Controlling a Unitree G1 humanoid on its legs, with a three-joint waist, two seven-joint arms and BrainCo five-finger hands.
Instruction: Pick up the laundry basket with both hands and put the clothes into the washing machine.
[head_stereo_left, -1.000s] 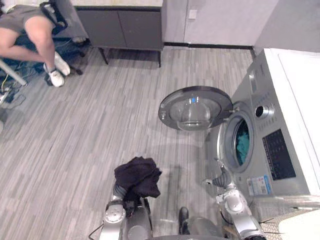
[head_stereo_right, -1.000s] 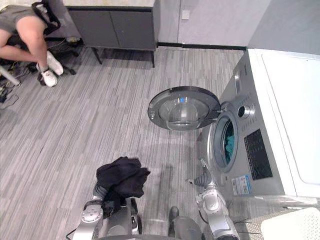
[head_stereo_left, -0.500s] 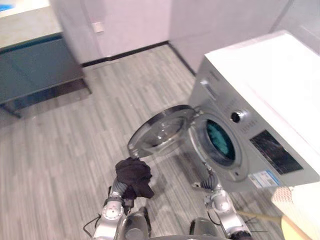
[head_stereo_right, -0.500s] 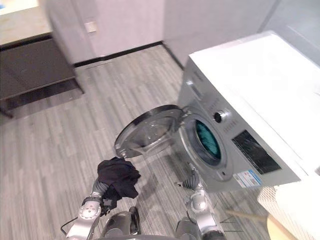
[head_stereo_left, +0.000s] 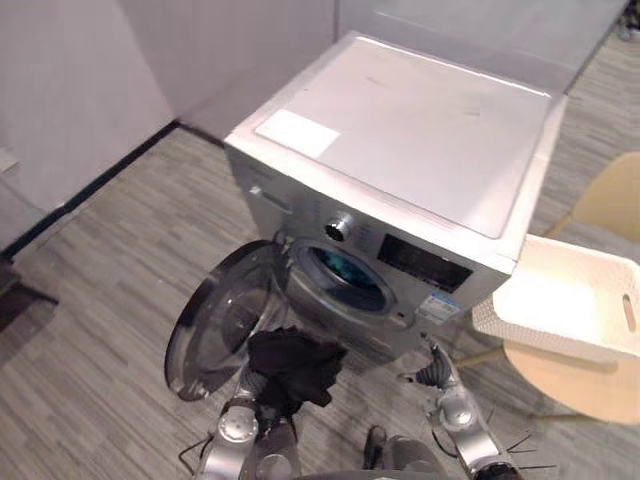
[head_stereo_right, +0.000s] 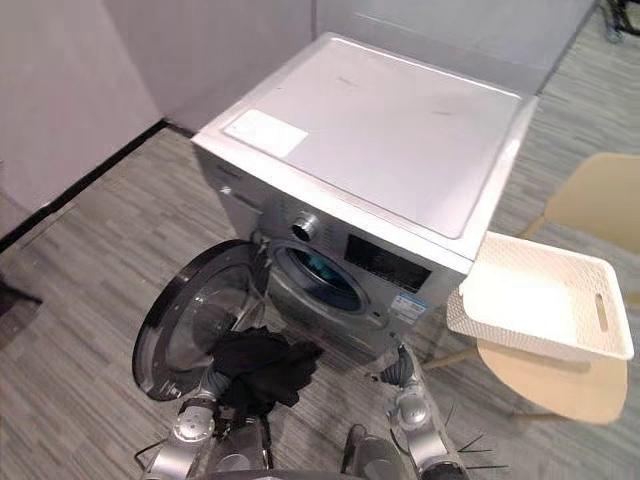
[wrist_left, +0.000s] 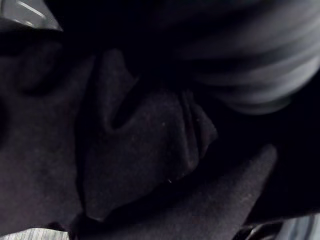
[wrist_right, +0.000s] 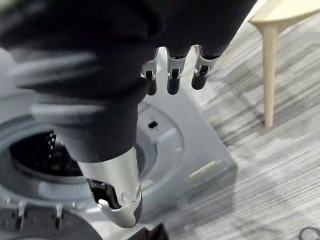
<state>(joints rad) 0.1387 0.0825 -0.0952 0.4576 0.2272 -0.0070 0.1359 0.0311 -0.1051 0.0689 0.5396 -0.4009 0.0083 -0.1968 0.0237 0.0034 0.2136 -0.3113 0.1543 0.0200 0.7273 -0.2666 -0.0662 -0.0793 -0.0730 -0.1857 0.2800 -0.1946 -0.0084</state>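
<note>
A black garment (head_stereo_left: 292, 362) is draped over my left hand (head_stereo_left: 257, 387), low in front of the washing machine (head_stereo_left: 420, 130); the same dark cloth (wrist_left: 150, 150) lies close against the left wrist camera. The machine's round door (head_stereo_left: 215, 320) stands open to the left. Teal clothes (head_stereo_left: 347, 268) lie inside the drum. My right hand (head_stereo_left: 437, 367) hangs open and holds nothing near the machine's lower right front; its fingers (wrist_right: 172, 80) are straight, apart from the thumb. A white laundry basket (head_stereo_left: 560, 300) rests on a wooden chair (head_stereo_left: 570, 375) to the right.
The open door blocks the floor left of the drum. The chair's leg (wrist_right: 269, 75) stands close to the machine's right corner. Grey plank floor (head_stereo_left: 90, 260) runs to the left as far as a wall with a dark skirting.
The camera has swung round so that the washing machine is now straight ahead; the seated person has left the picture, and only a corner of the cabinet still shows at the left edge. The black garment is now nearer the drum opening.
</note>
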